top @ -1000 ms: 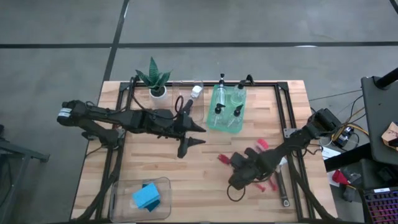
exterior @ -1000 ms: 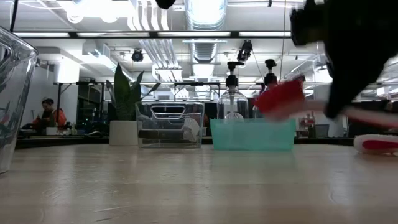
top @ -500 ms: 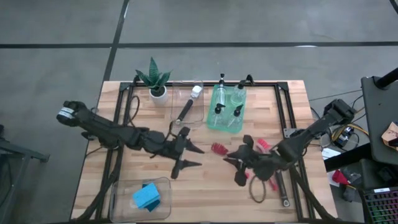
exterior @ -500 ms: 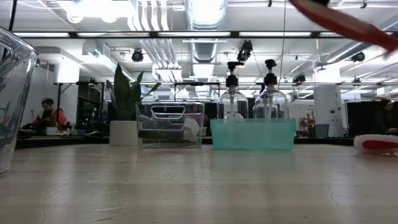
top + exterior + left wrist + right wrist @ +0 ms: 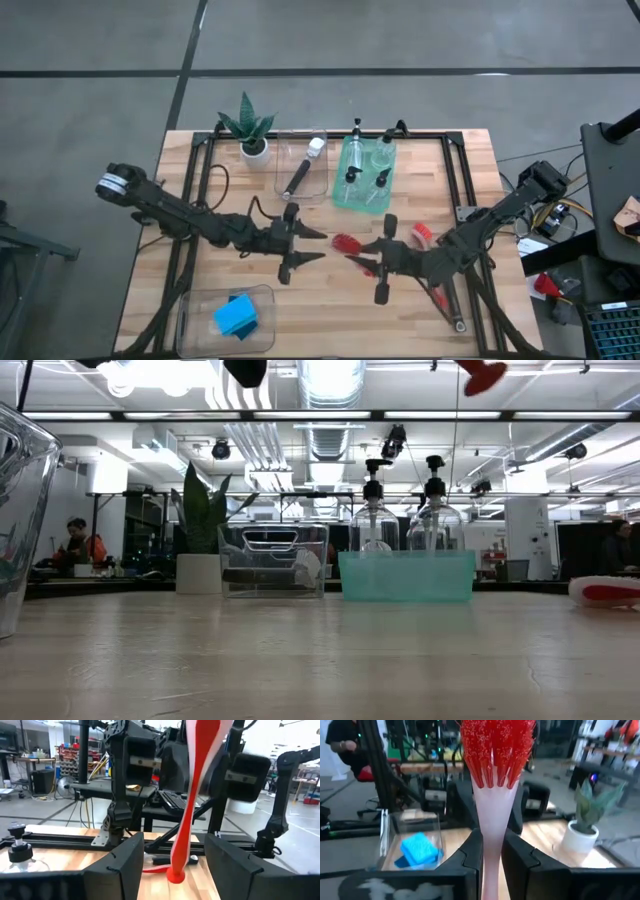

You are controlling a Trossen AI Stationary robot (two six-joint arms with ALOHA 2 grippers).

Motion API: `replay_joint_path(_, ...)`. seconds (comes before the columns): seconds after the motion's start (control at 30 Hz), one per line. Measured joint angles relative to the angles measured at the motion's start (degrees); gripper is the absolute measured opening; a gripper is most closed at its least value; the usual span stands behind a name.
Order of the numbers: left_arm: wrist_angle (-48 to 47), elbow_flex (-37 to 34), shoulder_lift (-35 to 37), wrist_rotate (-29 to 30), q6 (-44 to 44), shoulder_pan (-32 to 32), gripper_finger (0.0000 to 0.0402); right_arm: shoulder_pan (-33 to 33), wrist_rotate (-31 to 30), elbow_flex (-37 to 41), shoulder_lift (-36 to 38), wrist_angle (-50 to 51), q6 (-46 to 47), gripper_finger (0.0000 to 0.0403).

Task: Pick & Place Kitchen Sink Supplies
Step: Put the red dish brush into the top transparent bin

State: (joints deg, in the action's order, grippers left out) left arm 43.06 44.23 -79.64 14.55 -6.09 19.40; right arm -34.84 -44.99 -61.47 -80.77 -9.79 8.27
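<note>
My right gripper (image 5: 368, 255) is shut on a red dish brush (image 5: 346, 243) held above the table's middle; its red bristles (image 5: 496, 747) fan out above the fingers. My left gripper (image 5: 318, 247) faces it from the left, open, its fingertips a short way from the brush head, touching nothing. The brush (image 5: 192, 815) shows beyond the left fingers. A black brush (image 5: 300, 172) lies in a clear bin (image 5: 283, 180). Clear bottles (image 5: 353, 178) stand in a green bin (image 5: 340, 200). Blue sponges (image 5: 235, 316) lie in another clear bin (image 5: 262, 295). My right gripper pinches the brush's pale handle (image 5: 491, 851) between its two fingers (image 5: 468, 856), just behind where it widens into the head. The fingers come level from the table's right, and the brush stands roughly upright across them, head up. It is lifted clear of the table.
Another red brush (image 5: 421, 232) lies on the wood right of the held one, and more red (image 5: 440, 297) lies nearer the front. A potted plant (image 5: 248, 130) stands at the far left. Black frame rails (image 5: 452, 180) run along the table's sides.
My right gripper has risen with the red brush and tipped from pointing down to level, so the brush is lifted clear and its head points up. My left gripper has come from beside the far clear bin toward the table's near edge and lower, still open.
</note>
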Motion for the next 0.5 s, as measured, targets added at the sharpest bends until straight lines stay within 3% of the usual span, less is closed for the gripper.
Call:
replay_joint_path(0.2,2.2,0.8,-3.3,-0.5,0.7,0.1,0.0204,1.6,0.5,0.0,-0.4,-5.4,-4.2,0.0045)
replay_joint_path(0.5,2.4,7.3,-9.5,-1.3,3.0,0.1,0.0204,4.7,5.4,0.1,-0.9,-8.1,-4.4,0.0045)
